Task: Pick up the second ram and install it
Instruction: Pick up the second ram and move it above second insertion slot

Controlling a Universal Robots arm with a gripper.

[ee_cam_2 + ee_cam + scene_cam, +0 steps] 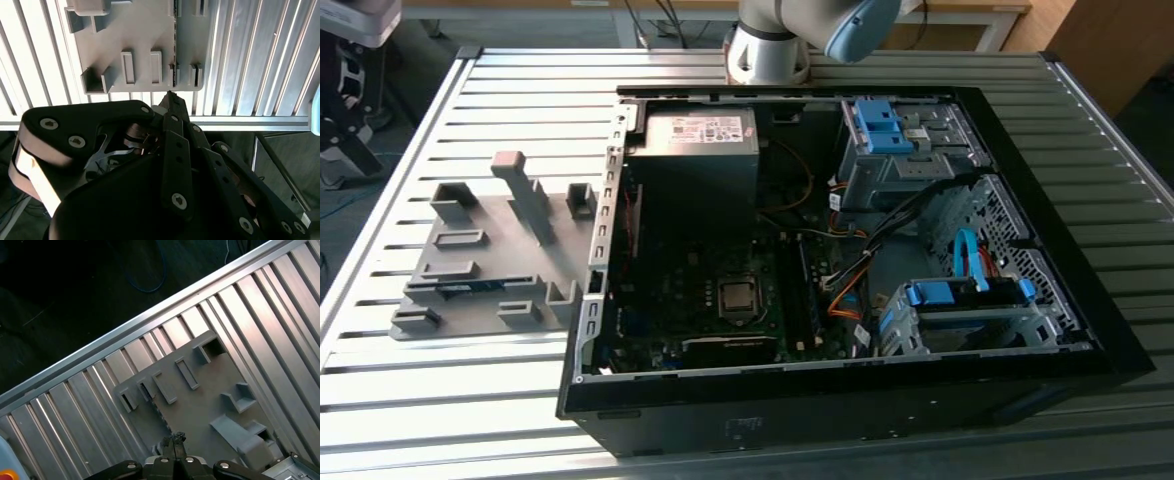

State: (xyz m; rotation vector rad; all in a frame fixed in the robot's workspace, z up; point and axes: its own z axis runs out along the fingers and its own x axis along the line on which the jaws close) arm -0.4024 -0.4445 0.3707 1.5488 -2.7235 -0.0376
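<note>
A: The second ram (467, 287), where is it?

B: On edge in 1 slot of the grey holder (487, 262), beside the open computer case (854, 400). My gripper (174, 436) hangs near the holder's edge, fingers pressed together, gripping nothing.

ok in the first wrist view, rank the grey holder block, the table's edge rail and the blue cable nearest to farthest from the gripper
From the gripper:
1. Grey holder block, directly beneath it.
2. Table's edge rail, beyond the holder.
3. Blue cable, off the table on the dark floor.
</note>
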